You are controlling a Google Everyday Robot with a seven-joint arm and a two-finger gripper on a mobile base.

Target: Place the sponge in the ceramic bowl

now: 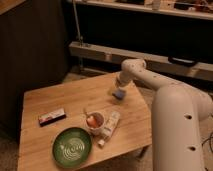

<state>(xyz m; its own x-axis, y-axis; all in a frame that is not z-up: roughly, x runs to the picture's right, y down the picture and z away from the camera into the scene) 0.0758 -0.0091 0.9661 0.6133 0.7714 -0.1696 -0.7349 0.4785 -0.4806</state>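
Note:
The blue sponge (pixel 119 93) lies on the wooden table (pixel 60 100) near its far right edge. My gripper (pixel 120 86) hangs right over the sponge at the end of the white arm (pixel 150 80); whether it touches the sponge does not show. The green ceramic bowl (pixel 72 146), with pale spiral lines inside, sits at the table's front left, far from the gripper and with nothing in it.
A white mug (pixel 94 122) with orange contents stands at the table's middle, a white packet (pixel 110 128) leaning beside it. A flat dark box (pixel 52 116) with a red-white label lies at the left. The robot's white body (pixel 180 130) fills the right side.

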